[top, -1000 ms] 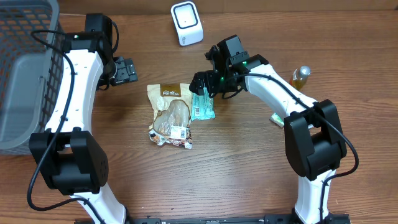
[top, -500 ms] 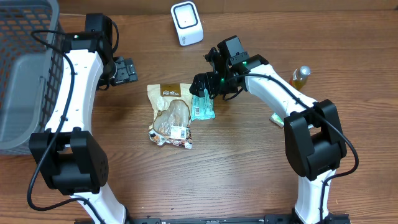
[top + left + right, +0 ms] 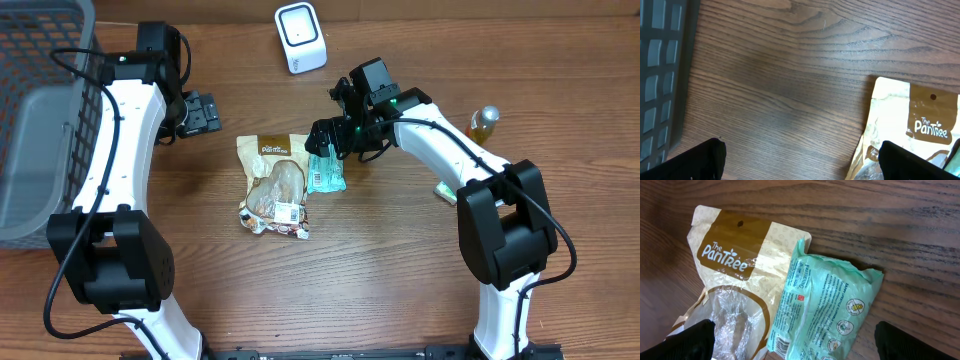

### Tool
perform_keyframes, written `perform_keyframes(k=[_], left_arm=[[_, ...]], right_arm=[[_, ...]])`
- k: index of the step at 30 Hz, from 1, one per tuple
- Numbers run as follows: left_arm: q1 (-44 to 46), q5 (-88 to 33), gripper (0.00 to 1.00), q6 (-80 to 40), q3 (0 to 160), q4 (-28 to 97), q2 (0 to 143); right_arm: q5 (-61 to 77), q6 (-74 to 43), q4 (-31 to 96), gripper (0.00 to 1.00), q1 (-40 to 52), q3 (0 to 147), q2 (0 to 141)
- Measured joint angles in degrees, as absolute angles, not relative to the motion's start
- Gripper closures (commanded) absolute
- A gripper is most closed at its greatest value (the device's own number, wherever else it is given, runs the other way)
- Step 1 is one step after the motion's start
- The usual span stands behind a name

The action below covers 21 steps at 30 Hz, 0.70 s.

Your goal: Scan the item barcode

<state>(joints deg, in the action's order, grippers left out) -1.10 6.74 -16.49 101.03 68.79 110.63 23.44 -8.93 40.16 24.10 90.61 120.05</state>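
Note:
A teal wipes packet [image 3: 326,174] lies flat on the wooden table, its left edge over a tan PanTree pouch [image 3: 270,185]. My right gripper [image 3: 327,140] hangs open just above the packet's far end. In the right wrist view the packet [image 3: 827,305] and pouch [image 3: 735,260] fill the space between the spread fingertips [image 3: 695,339], and a barcode [image 3: 780,344] shows at the packet's near corner. A white scanner [image 3: 300,38] stands at the back. My left gripper [image 3: 200,113] is open over bare wood left of the pouch [image 3: 910,125], holding nothing.
A grey plastic basket [image 3: 40,120] fills the left edge of the table. A small amber bottle [image 3: 483,122] stands at the right, with a small flat item [image 3: 445,192] under the right arm's forearm.

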Motion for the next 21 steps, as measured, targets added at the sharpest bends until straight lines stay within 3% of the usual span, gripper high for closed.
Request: perform_keyframes(k=[2, 6, 9, 12, 21], left_arm=[[-1.1, 6.74, 0.01, -16.49, 101.03, 68.79, 110.63], [-1.1, 6.74, 0.0, -16.49, 101.03, 68.79, 110.63], [-1.1, 6.74, 0.0, -16.49, 101.03, 68.79, 110.63], [-1.1, 6.74, 0.01, -16.49, 101.03, 68.79, 110.63], [-1.1, 6.74, 0.0, -16.49, 101.03, 68.79, 110.63]], right_arm=[[23.49, -8.93, 39.88, 0.08, 24.1, 90.59, 120.05], [23.62, -8.86, 37.6, 0.39, 24.23, 90.52, 120.05], [23.73, -8.71, 36.75, 0.51, 24.6, 90.5, 120.07], [23.66, -8.91, 35.94, 0.69, 25.47, 90.41, 120.18], [21.37, -8.97, 35.57, 0.82, 26.65, 90.41, 122.93]])
